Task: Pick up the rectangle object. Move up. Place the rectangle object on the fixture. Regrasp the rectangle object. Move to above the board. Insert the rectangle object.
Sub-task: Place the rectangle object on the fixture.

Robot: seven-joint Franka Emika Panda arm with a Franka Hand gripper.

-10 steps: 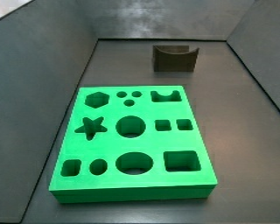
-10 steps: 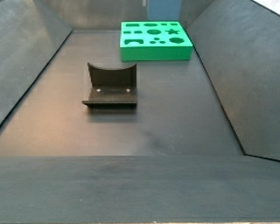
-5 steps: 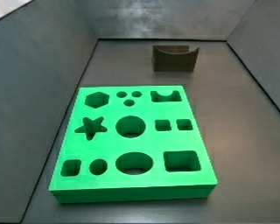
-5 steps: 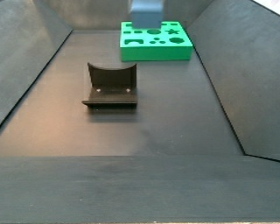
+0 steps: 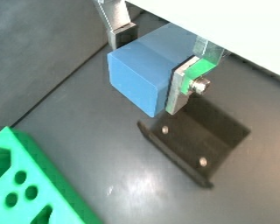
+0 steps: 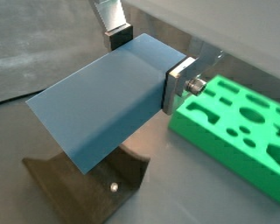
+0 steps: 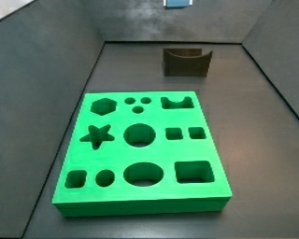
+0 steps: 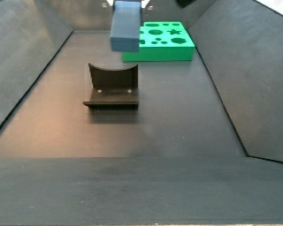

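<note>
The rectangle object [image 5: 143,70], a plain pale blue block, is clamped between the silver fingers of my gripper [image 5: 154,61] in both wrist views; it shows long and slanted [image 6: 108,105]. In a side view the rectangle object [image 8: 124,25] hangs in the air above the far end of the fixture [image 8: 110,86], short of the board [image 8: 156,41]. Only its bottom edge [image 7: 177,3] shows at the top of a side view. The dark fixture [image 5: 195,140] lies on the floor right below the block, also seen as the fixture [image 6: 84,175]. The gripper [image 6: 149,61] is shut on the block.
The green board [image 7: 139,149] with its cut-out holes lies flat on the dark floor, with the fixture [image 7: 186,61] beyond it. The board's edge [image 5: 25,188] and its corner [image 6: 236,131] show in the wrist views. Grey sloping walls [image 8: 26,71] enclose the floor.
One second ago no block showed in one side view. Half a second ago the block still did not show there. Now it hangs lower and closer to the fixture.
</note>
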